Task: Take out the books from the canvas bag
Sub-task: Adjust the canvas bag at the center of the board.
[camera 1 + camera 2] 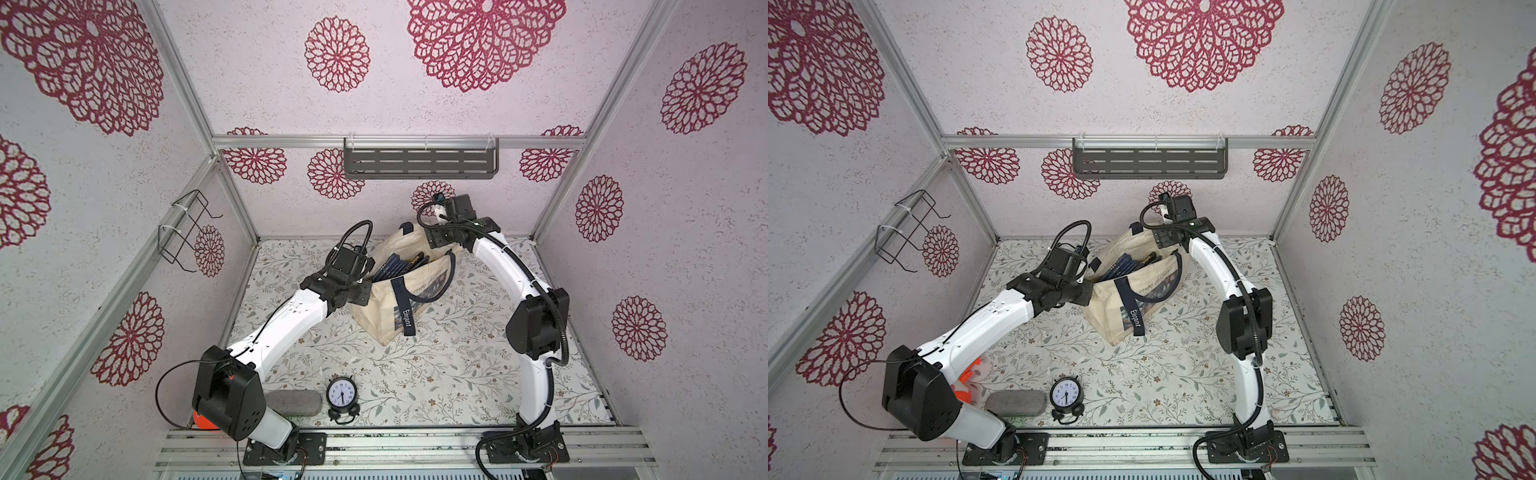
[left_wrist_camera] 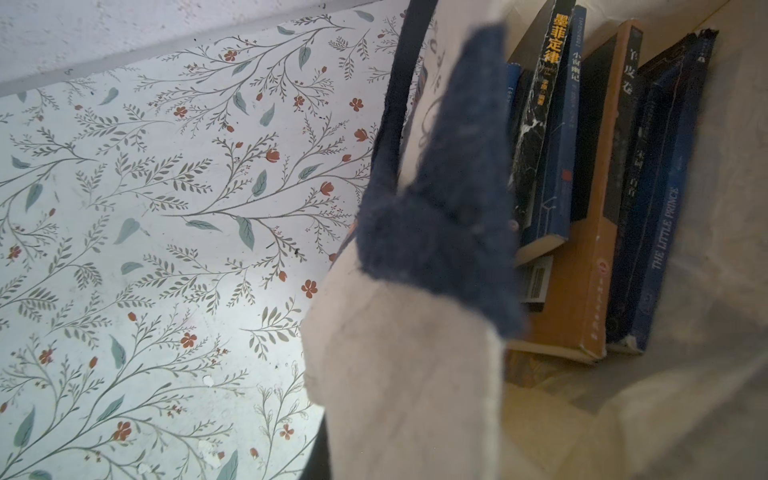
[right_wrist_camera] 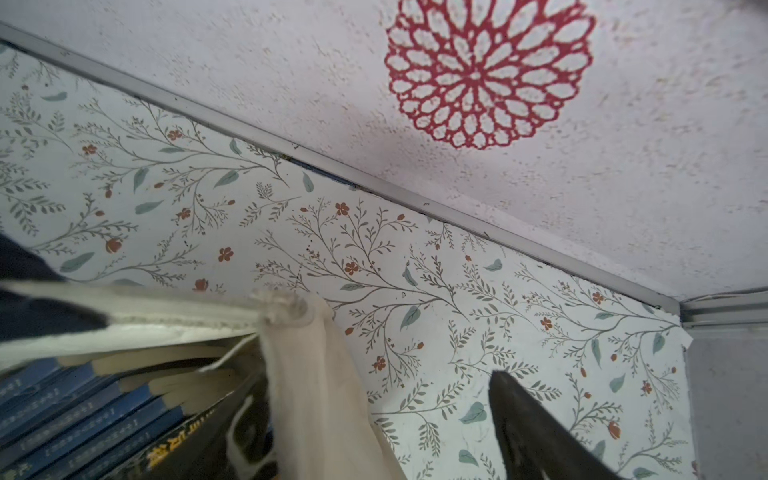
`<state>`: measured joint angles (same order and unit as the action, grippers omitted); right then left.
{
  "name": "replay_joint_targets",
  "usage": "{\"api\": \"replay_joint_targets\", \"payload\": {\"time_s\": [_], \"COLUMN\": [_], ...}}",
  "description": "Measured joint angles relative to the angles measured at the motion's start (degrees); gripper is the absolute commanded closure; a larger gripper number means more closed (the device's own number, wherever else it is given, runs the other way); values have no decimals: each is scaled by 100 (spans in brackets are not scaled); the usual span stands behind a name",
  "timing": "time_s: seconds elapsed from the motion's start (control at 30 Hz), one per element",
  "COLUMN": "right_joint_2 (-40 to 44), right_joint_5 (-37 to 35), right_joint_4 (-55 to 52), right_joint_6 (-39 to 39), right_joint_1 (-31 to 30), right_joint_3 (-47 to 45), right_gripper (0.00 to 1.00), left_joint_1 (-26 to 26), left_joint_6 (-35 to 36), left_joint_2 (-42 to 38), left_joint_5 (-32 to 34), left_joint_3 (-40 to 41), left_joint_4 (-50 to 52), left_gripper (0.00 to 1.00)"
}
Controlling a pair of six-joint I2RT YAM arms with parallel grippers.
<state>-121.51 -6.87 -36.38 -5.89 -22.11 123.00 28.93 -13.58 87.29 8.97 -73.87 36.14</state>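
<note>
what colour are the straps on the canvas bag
Navy blue straps on the cream canvas bag; clearest in a top view.

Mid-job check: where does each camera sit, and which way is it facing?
Top views: high in front, looking down at the canvas bag and books; left arm and right arm show whole.
Left wrist: at the bag's rim, looking along book spines and tabletop; no gripper shows.
Right wrist: at the bag's far end, facing tabletop and wall; two gripper fingers show.
Shared: every view shows bag and books.
</note>
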Motion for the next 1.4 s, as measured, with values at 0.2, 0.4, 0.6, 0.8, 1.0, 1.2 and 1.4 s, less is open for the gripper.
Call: {"api": "replay_joint_targets", "payload": {"time_s": [0.2, 0.4, 0.6, 0.8, 1.0, 1.2, 1.4], "right_joint_2": [-37, -46, -254, -885, -332, 1283, 2175], "right_joint_5": [138, 654, 1379, 1849, 2087, 2109, 1945], "right_joint_4": [-92, -70, 267, 481, 1904, 3845, 5639], "right_joint_6": [-37, 199, 739, 1261, 1659, 2094, 2608], "right_joint_1": [31, 26, 15, 11, 15, 9, -7], "right_joint_3": [-55, -179, -57, 809, -490, -3545, -5772], "right_gripper": [85, 100, 100, 100, 100, 100, 100], "left_joint_1": [2, -9, -302, -612, -892, -850, -232], "left_joint_6": [13, -31, -72, 212, 533, 616, 887], "left_joint_2": [-81, -101, -74, 520, 767, 356, -173], "left_joint_5": [76, 116, 74, 74, -81, -227, 168], "left_joint_3": [146, 243, 540, -133, -133, 1005, 1773], "left_joint_4": [-201, -444, -1320, -1707, -2638, -3856, -4118], "left_gripper": [100, 100, 100, 100, 100, 100, 100]}}
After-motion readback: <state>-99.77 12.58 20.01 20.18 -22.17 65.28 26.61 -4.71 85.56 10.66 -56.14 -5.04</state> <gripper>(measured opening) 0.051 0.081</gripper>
